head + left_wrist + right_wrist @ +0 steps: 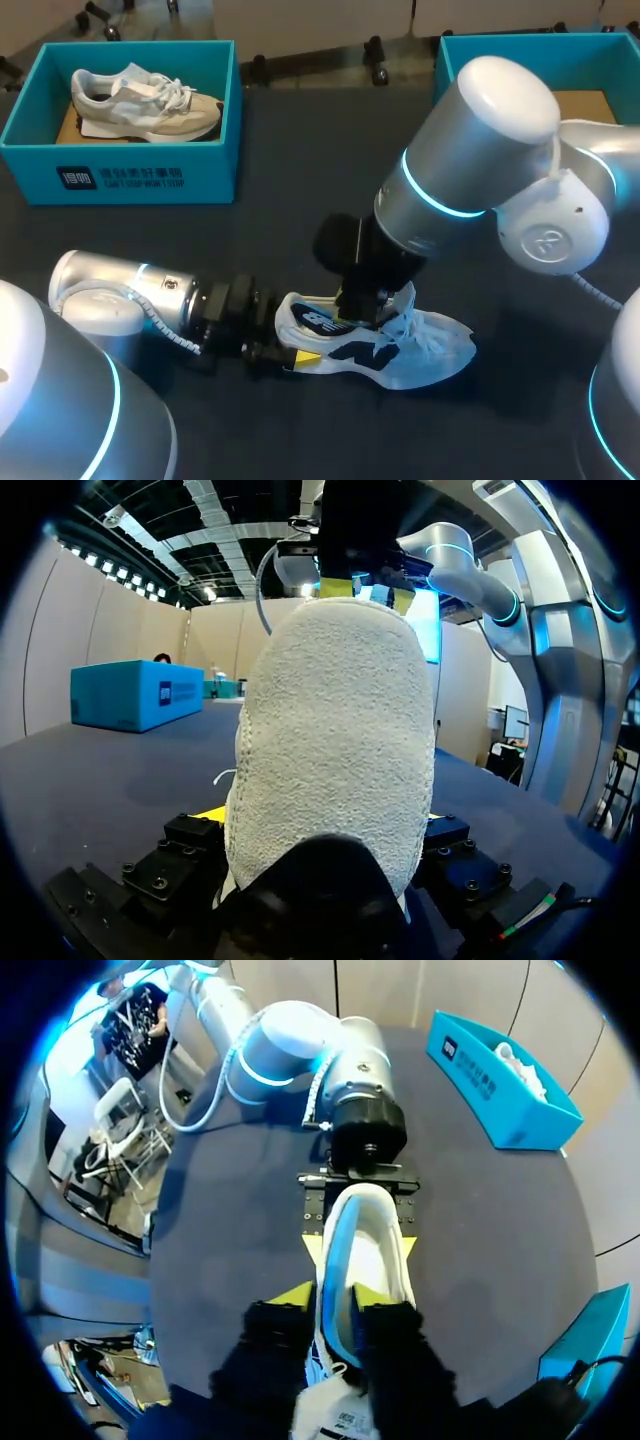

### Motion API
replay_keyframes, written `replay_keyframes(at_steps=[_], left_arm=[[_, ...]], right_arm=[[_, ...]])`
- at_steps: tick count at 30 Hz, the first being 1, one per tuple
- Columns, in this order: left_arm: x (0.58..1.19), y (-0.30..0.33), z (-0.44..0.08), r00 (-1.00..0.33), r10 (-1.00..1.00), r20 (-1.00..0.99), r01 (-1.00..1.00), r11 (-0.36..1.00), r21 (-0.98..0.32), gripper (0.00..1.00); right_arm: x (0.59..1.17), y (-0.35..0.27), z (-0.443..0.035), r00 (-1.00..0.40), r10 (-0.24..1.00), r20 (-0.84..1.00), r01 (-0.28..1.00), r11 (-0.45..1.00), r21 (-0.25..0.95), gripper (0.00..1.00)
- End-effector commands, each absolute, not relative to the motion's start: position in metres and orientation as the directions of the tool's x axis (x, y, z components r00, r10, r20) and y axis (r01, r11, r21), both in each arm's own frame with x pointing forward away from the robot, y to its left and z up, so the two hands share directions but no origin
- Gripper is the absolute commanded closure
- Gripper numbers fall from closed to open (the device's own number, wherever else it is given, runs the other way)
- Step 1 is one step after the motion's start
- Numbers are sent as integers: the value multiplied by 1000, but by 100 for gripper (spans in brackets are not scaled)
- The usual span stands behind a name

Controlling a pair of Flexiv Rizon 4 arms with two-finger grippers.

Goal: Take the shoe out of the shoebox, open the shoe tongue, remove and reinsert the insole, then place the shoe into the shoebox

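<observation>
Obs.: shoe (400,350) lies outside the far-right shoebox (520,38), near-centre on the surface (300,200), heel clamped in the left end effector (297,352), right end effector (372,312) closed on its throat from above; judged mid-task: tongue and insole work in hand, reboxing not yet done.

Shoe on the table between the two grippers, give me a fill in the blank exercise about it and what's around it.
1. The left gripper clamps the navy and white shoe by its ____.
2. The right gripper comes at that shoe from ____.
3. The beige shoe lies inside a blue ____.
Missing words: heel; above; box.
</observation>
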State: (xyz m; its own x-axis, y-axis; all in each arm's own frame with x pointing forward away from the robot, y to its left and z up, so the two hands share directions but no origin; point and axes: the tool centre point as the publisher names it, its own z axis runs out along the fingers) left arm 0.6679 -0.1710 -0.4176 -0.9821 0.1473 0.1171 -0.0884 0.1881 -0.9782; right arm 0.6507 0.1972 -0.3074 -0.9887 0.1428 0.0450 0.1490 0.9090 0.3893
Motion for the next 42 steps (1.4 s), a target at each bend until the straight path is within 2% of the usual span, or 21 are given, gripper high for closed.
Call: replay_keyframes(at_steps=[1,8,19,28,29,30,32,42], left_arm=[[671,-172,-422,-982,145,118,-89,190,-978,100],[671,-172,-422,-982,145,118,-89,190,-978,100],[671,-172,-422,-982,145,118,-89,190,-978,100],[671,-172,-422,-982,145,118,-89,190,-978,100],[671,-172,-422,-982,145,118,-89,190,-978,100],[671,-172,-422,-982,145,118,-89,190,-978,100],[671,-172,-422,-982,145,118,-89,190,-978,100],[671,-172,-422,-982,145,118,-89,190,-978,100]], right_arm=[[653,200,-315,-988,142,55,152,905,396,100],[649,201,-305,-987,150,56,160,910,383,100],[639,195,-258,-981,194,21,191,937,294,100],[631,208,-244,-977,213,-36,197,949,248,100],[631,210,-245,-976,213,-35,198,950,243,97],[630,214,-246,-977,209,-36,195,951,241,80],[629,217,-249,-978,208,-37,193,952,239,68],[624,225,-262,-977,202,-62,181,953,244,64]])
